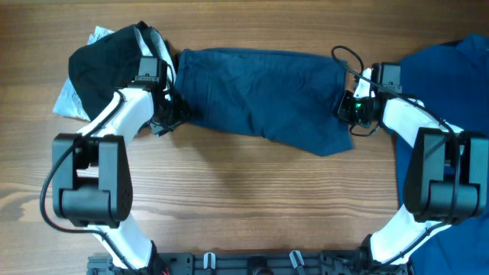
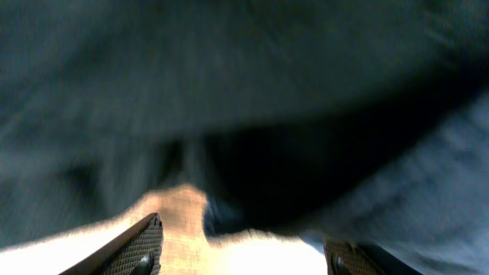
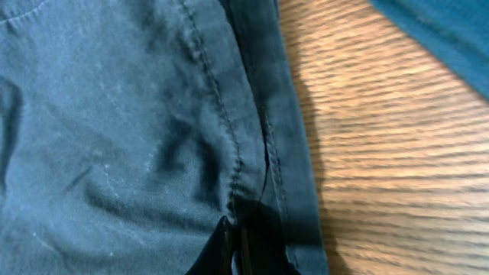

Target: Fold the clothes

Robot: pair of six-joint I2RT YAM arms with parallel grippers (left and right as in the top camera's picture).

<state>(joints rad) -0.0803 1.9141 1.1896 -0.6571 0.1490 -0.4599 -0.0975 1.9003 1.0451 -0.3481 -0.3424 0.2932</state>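
**Fig.** Dark teal shorts lie spread across the far side of the wooden table, with one arm bent in toward each end. The right gripper is pinched tight on the stitched edge. The left gripper straddles the opposite edge, its fingers wide apart. Before lifting, the left should probably close on the cloth so both ends rise evenly.

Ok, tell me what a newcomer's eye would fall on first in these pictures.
The dark teal-blue shorts lie spread across the middle of the wooden table, the left gripper at one end with jaws apart, the right gripper pinched shut on the other end's edge. A black garment lies at the table's left, a bright blue shirt at its right.
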